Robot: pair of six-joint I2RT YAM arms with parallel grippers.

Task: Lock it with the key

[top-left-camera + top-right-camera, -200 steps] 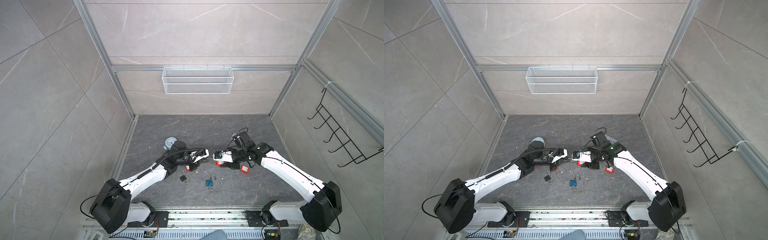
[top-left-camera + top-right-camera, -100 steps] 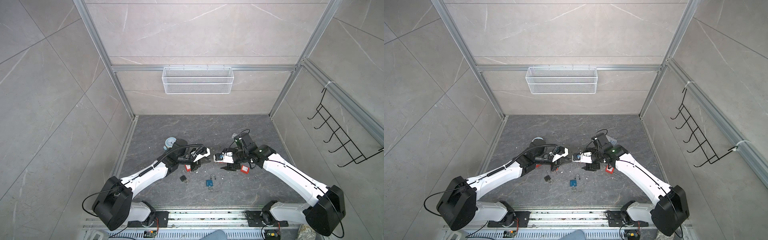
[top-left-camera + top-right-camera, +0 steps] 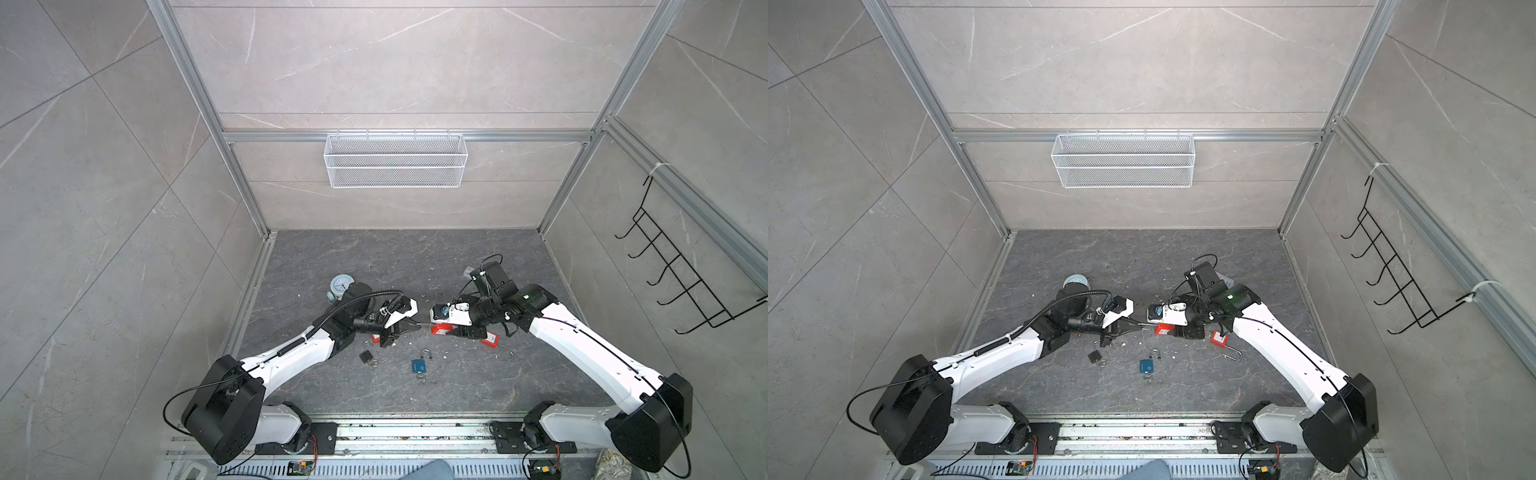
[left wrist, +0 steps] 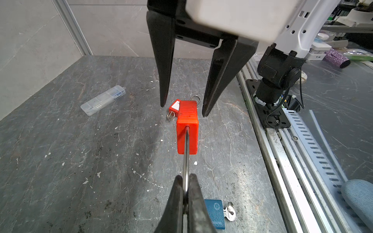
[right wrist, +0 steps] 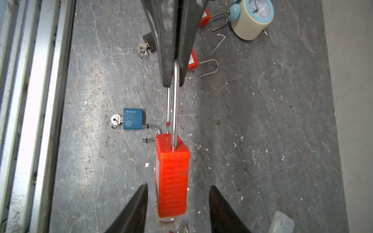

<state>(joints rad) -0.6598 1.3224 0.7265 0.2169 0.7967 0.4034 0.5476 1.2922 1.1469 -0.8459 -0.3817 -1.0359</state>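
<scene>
A red padlock (image 4: 186, 137) hangs above the floor between the two arms, also seen as the red padlock (image 5: 172, 177) and the red padlock (image 3: 441, 330). My left gripper (image 4: 186, 177) is shut on its steel shackle (image 5: 176, 113). The shackle's short leg ends clear of the body. My right gripper (image 5: 178, 186) is open, with a finger on each side of the padlock body and a gap on both sides. A key (image 5: 166, 220) sticks out of the body's base, partly hidden. In both top views the grippers meet tip to tip at mid-floor: the left gripper (image 3: 1142, 326) and the right gripper (image 3: 436, 328).
On the floor lie a blue padlock (image 3: 419, 366) with a key in it, a black padlock (image 3: 365, 356), a red tagged padlock (image 3: 490, 338), an alarm clock (image 3: 341, 286) and a clear plastic case (image 4: 103, 100). A wire basket (image 3: 395, 160) hangs on the back wall and a hook rack (image 3: 681, 286) on the right wall.
The right gripper's jaws spread wide half a second ago and now stand narrower around the padlock body. The left gripper has kept its hold on the shackle.
</scene>
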